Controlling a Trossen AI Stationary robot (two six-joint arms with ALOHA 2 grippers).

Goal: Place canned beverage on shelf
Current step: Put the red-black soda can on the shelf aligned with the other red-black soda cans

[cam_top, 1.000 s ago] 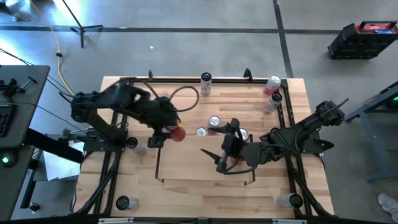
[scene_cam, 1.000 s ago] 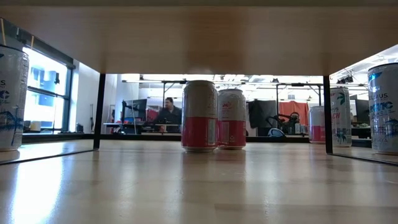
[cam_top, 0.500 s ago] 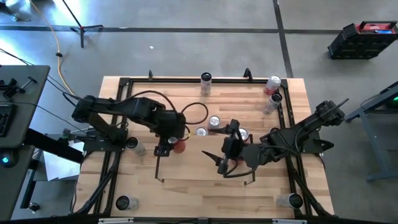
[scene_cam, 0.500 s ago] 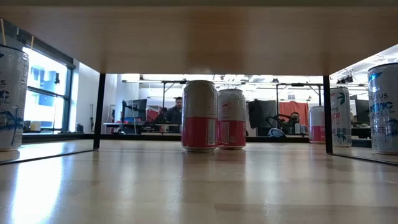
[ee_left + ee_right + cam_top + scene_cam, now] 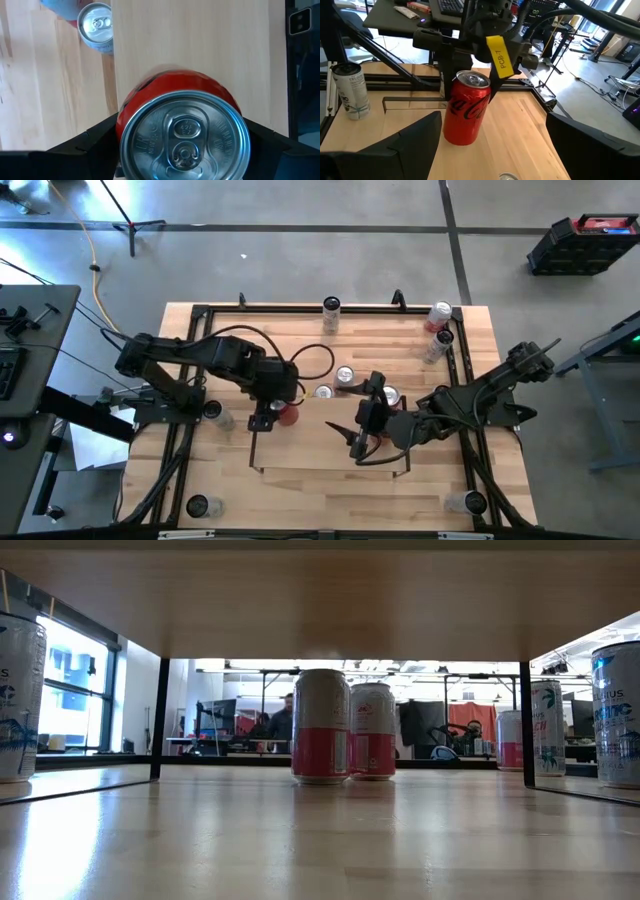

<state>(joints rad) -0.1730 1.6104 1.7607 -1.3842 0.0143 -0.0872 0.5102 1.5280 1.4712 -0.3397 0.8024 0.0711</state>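
Note:
A red canned beverage is at the far left corner of the shelf, a light-wood board between thin black rails. My left gripper is shut on it from above; in the left wrist view the can's silver top fills the space between the fingers. My right gripper hovers open and empty over the shelf's middle, facing the can. The low view looks under the shelf and shows neither gripper. My left gripper pinches the red can's side wall between its two fingers, high up near the rim. The fingers come steeply from above, one on each side. The can is nearly upright, and its bottom appears to rest on the shelf board.
Several other cans stand around: two pink ones and a third just beyond the shelf's far side, some at the table's far edge, one at each near corner. A pale can stands left of the shelf. Black rails edge the tabletop.
My left gripper has come down and a little toward the table's near edge with the red can, bringing it to the shelf's far left corner, and is still moving slowly. The right arm has kept still.

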